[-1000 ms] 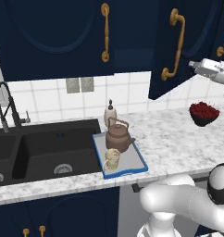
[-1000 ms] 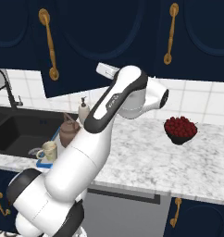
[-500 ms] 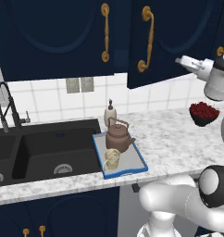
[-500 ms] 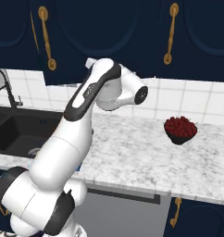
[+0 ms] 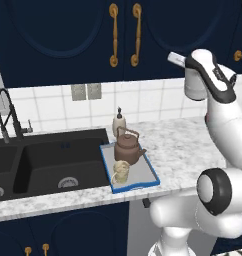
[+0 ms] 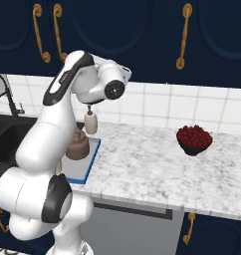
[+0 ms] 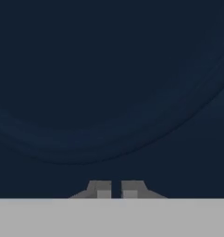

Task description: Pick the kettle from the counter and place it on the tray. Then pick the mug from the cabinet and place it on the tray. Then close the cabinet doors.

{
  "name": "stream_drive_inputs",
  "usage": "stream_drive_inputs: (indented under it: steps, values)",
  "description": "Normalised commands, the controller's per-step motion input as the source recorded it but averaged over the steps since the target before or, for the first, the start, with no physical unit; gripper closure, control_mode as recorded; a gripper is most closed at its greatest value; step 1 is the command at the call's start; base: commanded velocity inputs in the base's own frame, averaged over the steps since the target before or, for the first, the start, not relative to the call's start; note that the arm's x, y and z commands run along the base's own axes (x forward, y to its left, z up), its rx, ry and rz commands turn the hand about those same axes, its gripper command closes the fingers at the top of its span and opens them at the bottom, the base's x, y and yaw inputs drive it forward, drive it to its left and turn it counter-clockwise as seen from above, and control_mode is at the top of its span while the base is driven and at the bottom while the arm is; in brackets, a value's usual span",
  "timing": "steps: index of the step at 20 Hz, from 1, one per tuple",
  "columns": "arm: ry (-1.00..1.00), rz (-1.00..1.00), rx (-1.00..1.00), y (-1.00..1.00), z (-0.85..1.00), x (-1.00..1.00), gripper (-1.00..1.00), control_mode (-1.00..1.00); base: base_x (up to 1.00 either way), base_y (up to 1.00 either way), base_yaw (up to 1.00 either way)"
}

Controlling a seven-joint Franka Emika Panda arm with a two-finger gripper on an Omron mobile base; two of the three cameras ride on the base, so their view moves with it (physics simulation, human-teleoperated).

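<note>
The brown kettle [image 5: 129,148] stands on the blue-rimmed tray [image 5: 152,176] on the marble counter [image 5: 183,145], and the cream mug [image 5: 121,172] sits just in front of it. Both navy cabinet doors [image 5: 163,30] lie flush, their gold handles [image 5: 137,35] side by side. My gripper [image 5: 172,56] is raised against the right door. In the hand view its fingertips [image 7: 100,190] nearly touch with nothing between them, and the door's oval moulding [image 7: 112,139] is very close. From the right, my arm hides part of the kettle [image 6: 78,147].
A cream soap dispenser [image 5: 119,121] stands behind the tray against the tiled wall. The black double sink [image 5: 48,160] with its tap [image 5: 5,112] lies to the left. A bowl of red fruit [image 6: 193,140] sits on the counter to the right.
The right cabinet door has swung leftward from ajar to closed, its handle now next to the left door's. My hand has moved left and stays at the door.
</note>
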Motion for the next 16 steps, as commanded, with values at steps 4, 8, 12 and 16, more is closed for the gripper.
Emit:
stream_drive_inputs:
  steps: [4, 8, 12, 16]
  values:
    - [0.06, -0.17, 0.0, 0.23, 0.0, 0.78, 1.0, -1.0, 0.0, 0.0, 0.0]
    - [0.04, -0.13, 0.0, 0.07, 0.0, 0.76, 1.0, -1.0, 0.0, 0.0, 0.0]
    - [0.06, -0.12, 0.0, 0.03, 0.0, 0.65, 1.0, -1.0, 0.0, 0.0, 0.0]
    - [0.12, -0.11, 0.0, 0.0, 0.0, 0.45, 1.0, -1.0, 0.0, 0.0, 0.0]
